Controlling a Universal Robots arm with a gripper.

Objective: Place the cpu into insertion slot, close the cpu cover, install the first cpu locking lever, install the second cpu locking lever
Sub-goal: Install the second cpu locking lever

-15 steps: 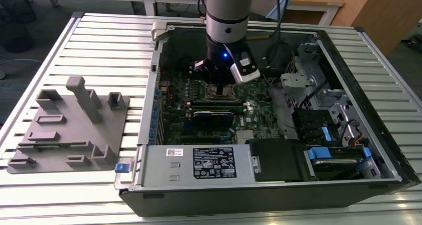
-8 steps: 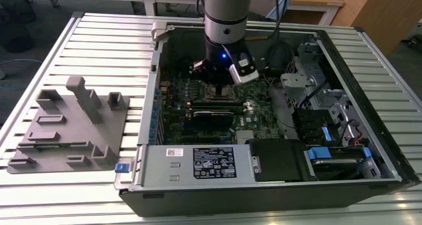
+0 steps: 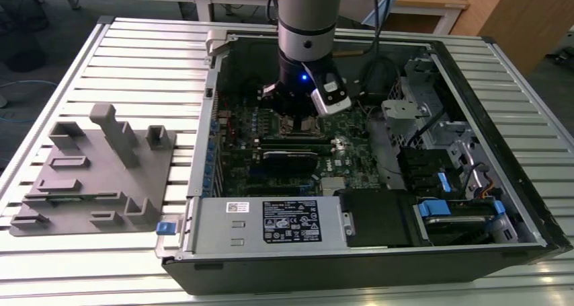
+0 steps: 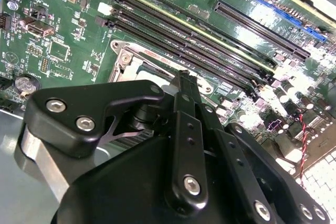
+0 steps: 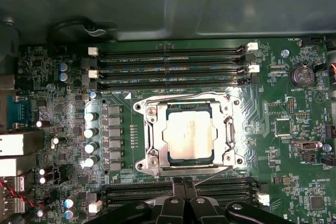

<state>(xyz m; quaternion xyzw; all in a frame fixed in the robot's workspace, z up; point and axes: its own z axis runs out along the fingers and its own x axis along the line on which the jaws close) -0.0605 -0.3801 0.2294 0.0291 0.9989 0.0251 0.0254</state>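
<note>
In the first wrist view the cpu (image 5: 188, 136) lies flat in the insertion slot (image 5: 137, 106), its silver face showing through the window of the cpu cover (image 5: 227, 129), which lies down over it. A thin metal lever (image 5: 215, 170) runs along the socket edge nearest my gripper (image 5: 187, 182). The black fingertips stand together, shut, just beside that edge, with nothing seen between them. In the second wrist view the gripper (image 4: 182, 75) points down at the socket's rim (image 4: 122, 59). In the exterior view the gripper (image 3: 289, 114) hangs low over the socket (image 3: 302, 124) inside the computer case.
Long black memory slots (image 5: 168, 66) flank the socket on both sides. A row of capacitors (image 5: 90, 129) stands beside it. The case wall (image 3: 502, 151), drive bays and power supply (image 3: 269, 218) surround the board. A grey fixture (image 3: 99, 171) sits on the table at the exterior view's left.
</note>
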